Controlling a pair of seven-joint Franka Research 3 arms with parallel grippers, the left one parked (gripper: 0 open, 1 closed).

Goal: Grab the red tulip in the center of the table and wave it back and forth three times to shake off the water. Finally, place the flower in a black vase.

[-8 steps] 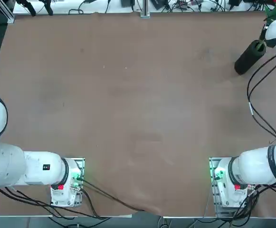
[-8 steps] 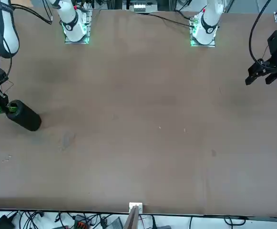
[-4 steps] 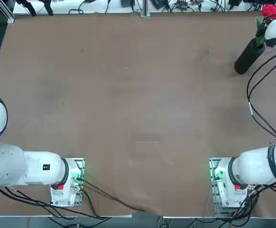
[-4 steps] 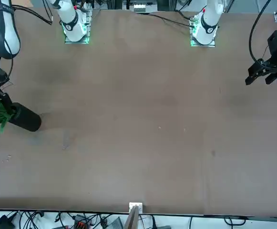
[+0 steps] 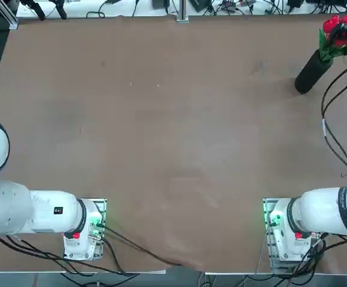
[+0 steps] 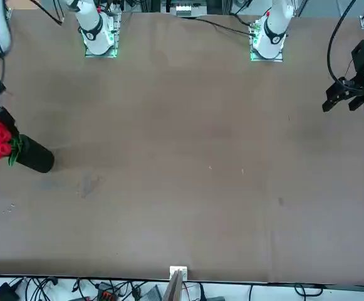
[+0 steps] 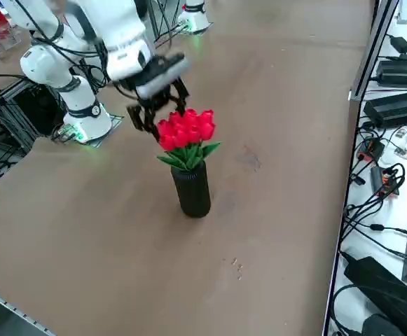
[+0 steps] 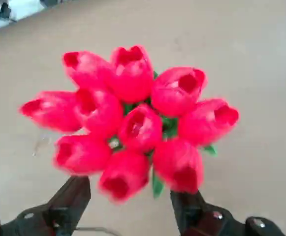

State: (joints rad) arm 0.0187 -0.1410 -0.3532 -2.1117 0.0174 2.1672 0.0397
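1. Red tulip is seated upright in the black vase, near the table's far right corner.
2. Right tool, released, is held just beside the blooms.
3. Brown tabletop elsewhere is left bare.

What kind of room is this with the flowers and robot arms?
Probably a robot lab. Robot arms are bolted to a big brown table, cables and power boxes line its edge, and the right gripper hangs open by the red tulip in the black vase.

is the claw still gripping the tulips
No, the claw is open, its fingers apart from the tulips, which stand in the vase.
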